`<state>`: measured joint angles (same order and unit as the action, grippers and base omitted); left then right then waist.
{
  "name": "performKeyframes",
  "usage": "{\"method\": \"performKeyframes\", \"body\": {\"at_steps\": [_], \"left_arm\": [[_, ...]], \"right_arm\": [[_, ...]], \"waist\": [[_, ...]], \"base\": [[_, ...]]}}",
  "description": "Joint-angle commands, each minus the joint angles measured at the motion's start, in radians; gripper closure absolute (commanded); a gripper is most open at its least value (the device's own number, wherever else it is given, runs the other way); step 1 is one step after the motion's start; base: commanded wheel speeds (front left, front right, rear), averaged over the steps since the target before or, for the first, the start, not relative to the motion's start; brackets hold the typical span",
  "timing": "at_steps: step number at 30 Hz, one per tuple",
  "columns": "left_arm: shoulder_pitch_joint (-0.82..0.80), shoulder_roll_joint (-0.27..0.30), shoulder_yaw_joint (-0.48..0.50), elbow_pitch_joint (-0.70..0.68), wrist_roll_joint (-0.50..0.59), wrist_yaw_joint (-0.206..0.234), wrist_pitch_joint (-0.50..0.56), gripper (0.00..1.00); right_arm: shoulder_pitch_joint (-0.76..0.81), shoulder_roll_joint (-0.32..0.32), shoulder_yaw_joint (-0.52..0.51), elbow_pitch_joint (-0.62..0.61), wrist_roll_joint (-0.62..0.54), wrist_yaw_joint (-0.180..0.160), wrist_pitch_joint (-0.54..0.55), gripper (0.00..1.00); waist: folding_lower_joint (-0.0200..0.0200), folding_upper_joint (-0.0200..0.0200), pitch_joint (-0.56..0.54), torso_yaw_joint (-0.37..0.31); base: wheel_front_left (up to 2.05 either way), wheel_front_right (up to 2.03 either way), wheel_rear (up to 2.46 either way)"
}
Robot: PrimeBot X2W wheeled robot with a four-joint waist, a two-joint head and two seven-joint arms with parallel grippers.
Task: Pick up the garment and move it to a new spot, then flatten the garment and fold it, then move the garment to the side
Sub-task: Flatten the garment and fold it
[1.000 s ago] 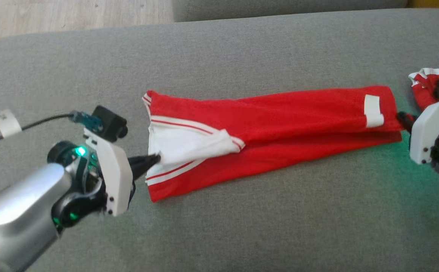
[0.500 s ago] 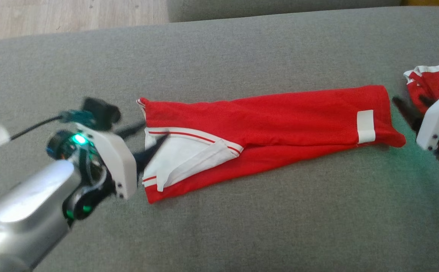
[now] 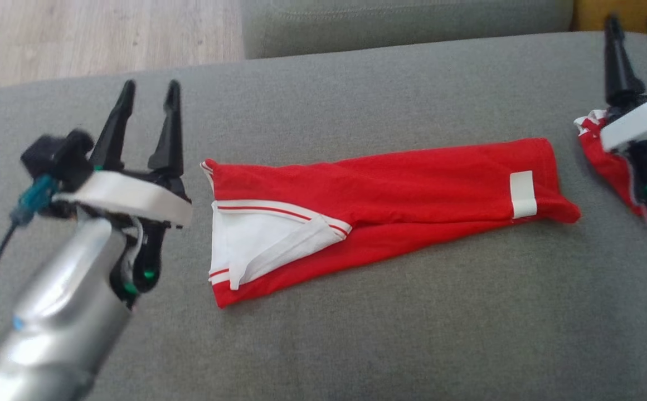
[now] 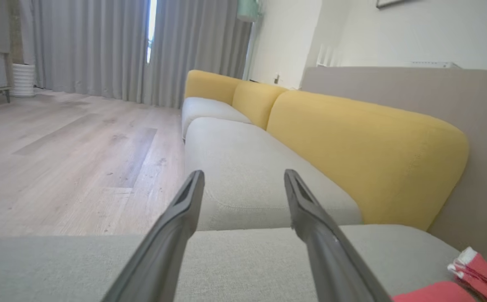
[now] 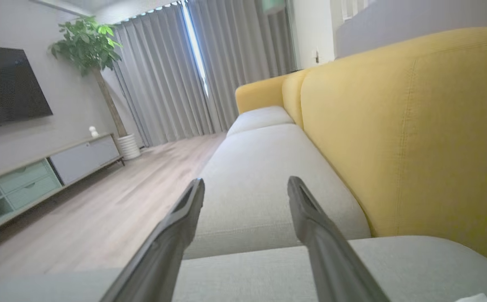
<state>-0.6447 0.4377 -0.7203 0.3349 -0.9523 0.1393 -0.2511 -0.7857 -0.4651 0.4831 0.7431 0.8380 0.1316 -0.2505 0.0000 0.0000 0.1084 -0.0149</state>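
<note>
The garment (image 3: 390,200) is red with white stripes and a white patch. It lies folded into a long strip across the grey sofa seat (image 3: 356,334), and its white inner side shows at the left end. My left gripper (image 3: 151,86) stands open just left of that end, fingers pointing away and clear of the cloth. At the far right my right gripper (image 3: 632,22) is open too, beyond the garment's right end. In the left wrist view my left gripper (image 4: 243,174) is empty, and a corner of the red garment (image 4: 432,294) shows at the bottom right. My right gripper (image 5: 245,181) is also empty.
A second red and white piece of cloth (image 3: 602,150) lies bunched under my right wrist. Yellow backrest cushions (image 4: 365,155) run along the sofa's right side. Another grey seat (image 3: 401,22) adjoins ahead, and wooden floor (image 3: 95,39) lies past the left edge.
Both grippers have let go of the garment's ends, opened, and swung up to point away. The garment has settled flat on the seat. The head camera has shifted slightly.
</note>
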Motion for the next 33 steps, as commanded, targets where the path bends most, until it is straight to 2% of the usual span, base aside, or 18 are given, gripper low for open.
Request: {"method": "performKeyframes", "body": {"at_steps": [1,5,9,13,14,19,26,33], "left_arm": [[0.0,0.008,0.097,-0.038,0.042,0.012,-0.01,0.0],[0.157,-0.087,0.25,-0.078,0.185,0.006,-0.01,0.0],[0.293,-0.165,0.316,-0.072,0.316,-0.032,-0.01,0.0],[0.382,-0.228,0.396,-0.065,0.404,-0.068,-0.01,0.0],[0.382,-0.228,0.396,-0.065,0.404,-0.068,-0.01,0.0],[0.423,-0.289,0.476,-0.058,0.48,-0.126,-0.011,0.0],[0.417,-0.336,0.545,-0.046,0.553,-0.189,-0.011,0.0],[0.386,-0.363,0.568,-0.038,0.6,-0.227,-0.011,0.0]], "right_arm": [[0.038,0.019,-0.041,-0.048,-0.046,-0.001,-0.01,0.0],[0.189,0.137,-0.201,-0.13,-0.239,-0.001,-0.011,0.0],[0.347,0.264,-0.295,-0.155,-0.403,-0.001,-0.011,0.0],[0.446,0.345,-0.364,-0.194,-0.515,-0.001,-0.011,0.0],[0.446,0.345,-0.364,-0.194,-0.515,-0.001,-0.011,0.0],[0.49,0.385,-0.407,-0.237,-0.582,-0.001,-0.011,0.0],[0.474,0.397,-0.445,-0.265,-0.626,-0.001,0.015,0.0],[0.395,0.396,-0.595,-0.19,-0.693,-0.001,0.129,0.0]], "waist": [[0.0,0.0,-0.009,-0.002],[0.0,0.0,-0.028,-0.003],[0.0,0.0,-0.046,-0.002],[0.0,0.0,-0.052,-0.001],[0.0,0.0,-0.052,-0.001],[0.0,0.0,-0.052,0.002],[0.0,0.0,-0.037,0.009],[0.0,0.0,0.015,0.03]], "base": [[0.0,0.0,0.0],[0.0,0.0,0.0],[0.0,0.0,0.0],[0.0,0.0,0.0],[0.0,0.0,0.0],[0.0,0.0,0.0],[0.0,0.0,0.0],[0.0,0.0,0.0]]}}
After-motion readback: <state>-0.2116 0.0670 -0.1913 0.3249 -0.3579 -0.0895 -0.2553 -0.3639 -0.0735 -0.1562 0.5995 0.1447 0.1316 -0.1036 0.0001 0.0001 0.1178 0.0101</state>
